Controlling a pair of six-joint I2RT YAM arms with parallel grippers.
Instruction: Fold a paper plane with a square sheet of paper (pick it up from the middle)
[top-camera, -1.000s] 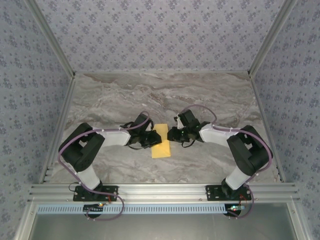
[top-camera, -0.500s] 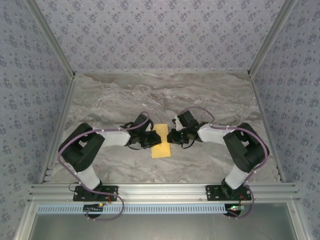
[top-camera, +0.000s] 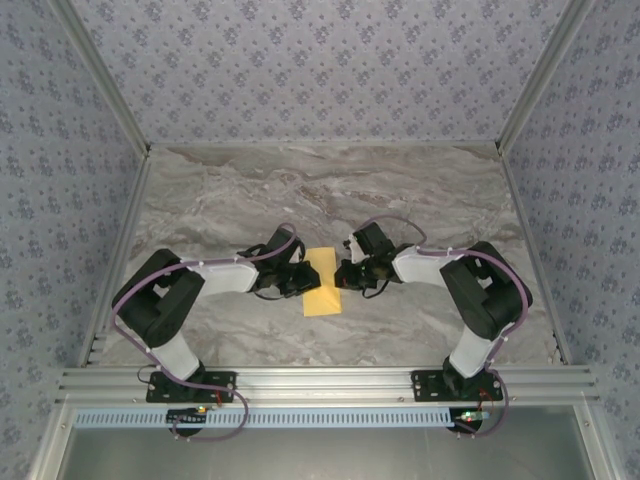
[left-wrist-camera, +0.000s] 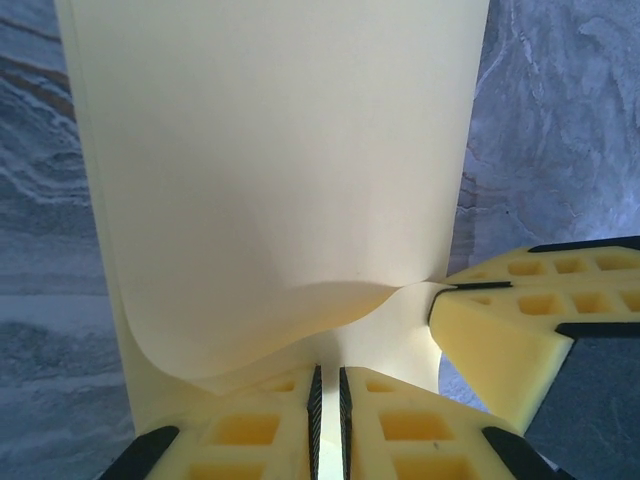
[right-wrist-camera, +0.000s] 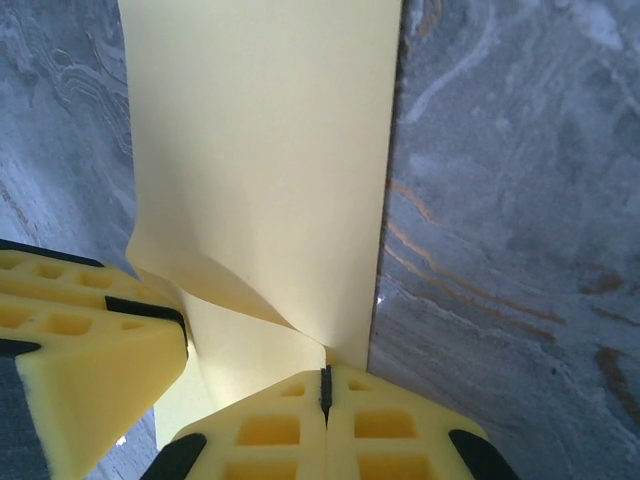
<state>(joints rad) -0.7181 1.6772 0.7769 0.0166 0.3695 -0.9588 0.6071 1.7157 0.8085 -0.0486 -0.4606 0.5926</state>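
Toward the desk's (top-camera: 330, 190) front edge, centred, the square sheet of paper (top-camera: 322, 285) lies doubled over. Left claw (left-wrist-camera: 327, 400) is slightly open over it and right claw (right-wrist-camera: 325, 385) is clamped tight on it. With the right arm having crept inward, they are likely setting the first fold.

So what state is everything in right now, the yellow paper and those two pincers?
square sheet of paper: folded over on itself, upper layer bulging loose.
left pincer: slightly open at the paper's edge.
right pincer: shut on the opposite edge.
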